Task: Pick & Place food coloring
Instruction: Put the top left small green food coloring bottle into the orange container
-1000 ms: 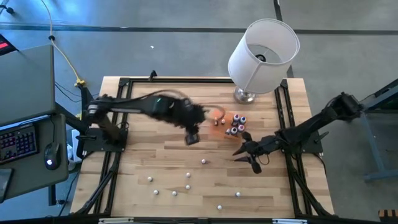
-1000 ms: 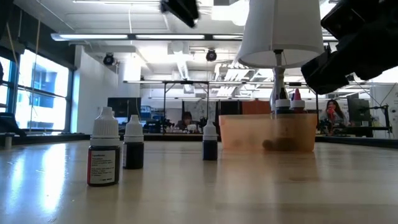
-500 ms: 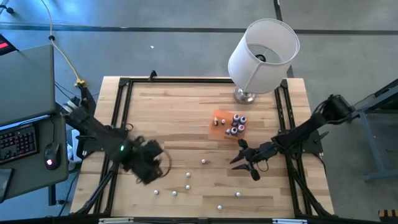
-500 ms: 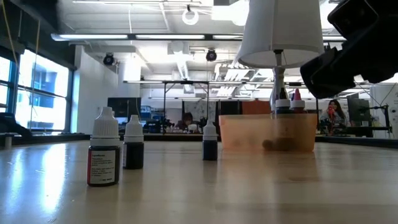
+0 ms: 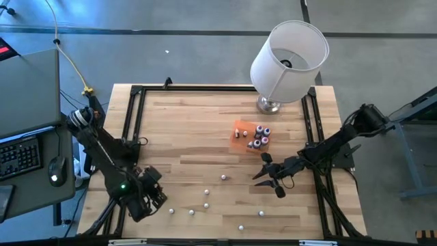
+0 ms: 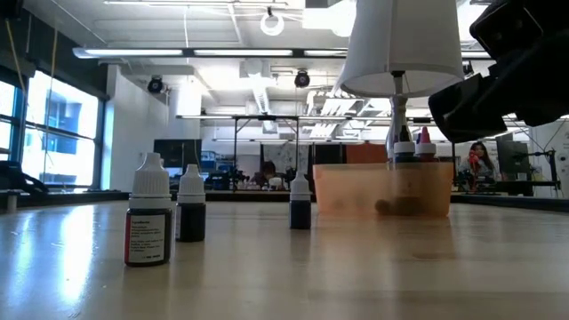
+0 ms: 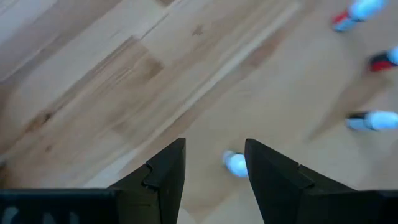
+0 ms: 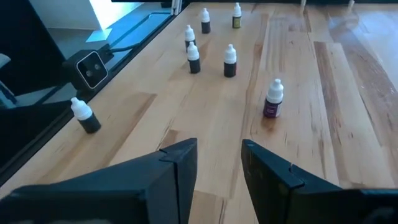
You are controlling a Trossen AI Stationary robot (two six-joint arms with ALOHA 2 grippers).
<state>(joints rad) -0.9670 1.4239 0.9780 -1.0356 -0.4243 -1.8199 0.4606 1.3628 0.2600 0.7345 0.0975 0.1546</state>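
Several food coloring bottles with whitish caps stand loose on the near half of the wooden table (image 5: pixel 205 123), among them one (image 5: pixel 223 177) and another (image 5: pixel 207 193). More bottles (image 5: pixel 259 135) stand in the orange tray (image 5: pixel 239 131). My left gripper (image 5: pixel 154 196) is at the near left, open and pointing down. One bottle's cap (image 7: pixel 235 163) shows between its fingers, close to one of them. My right gripper (image 5: pixel 265 173) hovers open just on the near side of the tray, with nothing between its fingers (image 8: pixel 219 163).
A white-shaded lamp (image 5: pixel 287 58) stands at the far right behind the tray. Black frame rails run along the table's left (image 5: pixel 130 137) and right (image 5: pixel 315 137) sides. Bare wood lies across the far left and the middle. The low view shows three bottles (image 6: pixel 148 222) and the tray (image 6: pixel 382 189).
My left gripper has swung from beside the orange tray at the table's middle to the near left corner. It has come down and rolled about its own axis on the way, and now stands over a loose bottle. Its fingers stay open.
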